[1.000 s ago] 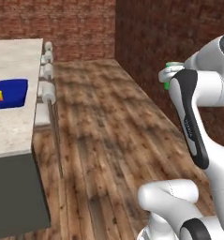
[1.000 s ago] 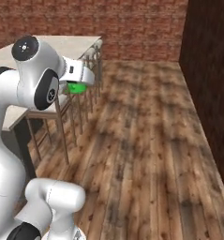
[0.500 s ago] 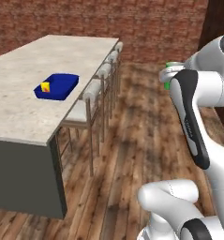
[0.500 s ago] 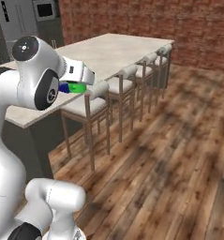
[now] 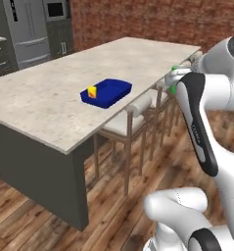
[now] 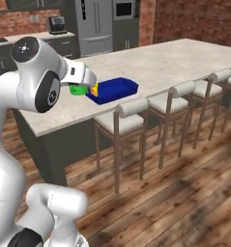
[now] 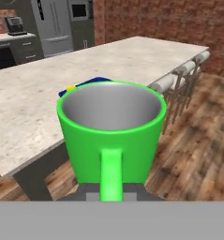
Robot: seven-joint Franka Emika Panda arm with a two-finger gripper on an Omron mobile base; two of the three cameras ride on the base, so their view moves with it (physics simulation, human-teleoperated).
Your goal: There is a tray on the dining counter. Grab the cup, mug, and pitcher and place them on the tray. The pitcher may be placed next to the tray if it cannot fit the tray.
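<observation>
The mug (image 7: 111, 133) is bright green with a grey inside and a loop handle, held upright in the air off the stool side of the dining counter (image 5: 64, 98), its handle turned toward the hand camera at 6 o'clock and clamped in the gripper (image 7: 111, 190). Since the earlier pictures the base has swung round: the counter then sat at 9 o'clock in the left base view, and now it spans that view with the blue tray (image 5: 107, 93) near centre, the yellow cup (image 5: 92, 91) standing at its 9 o'clock end. The mug's open mouth faces up, its axis upright.
</observation>
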